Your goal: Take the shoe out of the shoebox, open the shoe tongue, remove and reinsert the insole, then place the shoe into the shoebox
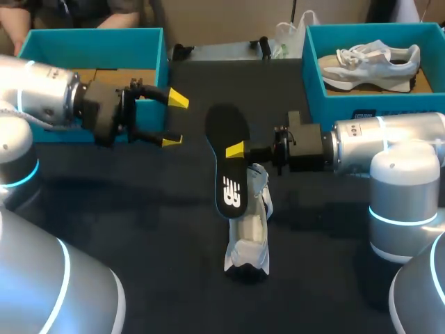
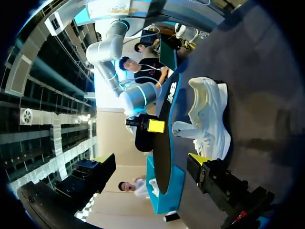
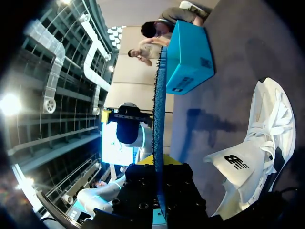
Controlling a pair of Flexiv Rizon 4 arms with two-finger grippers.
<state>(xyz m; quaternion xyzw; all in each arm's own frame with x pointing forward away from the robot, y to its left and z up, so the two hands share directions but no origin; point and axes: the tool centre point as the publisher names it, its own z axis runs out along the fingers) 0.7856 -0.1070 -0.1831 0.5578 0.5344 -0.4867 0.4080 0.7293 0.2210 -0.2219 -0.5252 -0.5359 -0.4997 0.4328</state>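
Note:
My right gripper (image 1: 236,149) comes in from the right and is shut on the black insole (image 1: 231,170), held up roughly flat above the table. The white shoe (image 1: 252,233) lies on the dark table just under and in front of the insole. In the right wrist view the insole (image 3: 159,109) shows edge-on between the fingers of my right gripper (image 3: 159,167), with the shoe (image 3: 257,148) beside it. My left gripper (image 1: 175,120) hangs open left of the insole, apart from it. From the left wrist the insole (image 2: 164,143) and shoe (image 2: 209,114) lie ahead of my left gripper (image 2: 150,160).
A blue shoebox (image 1: 90,49) stands at the back left behind my left arm. Another blue box (image 1: 313,76) at the back right holds a second shoe (image 1: 368,62). A white bag (image 1: 288,35) lies at the far edge.

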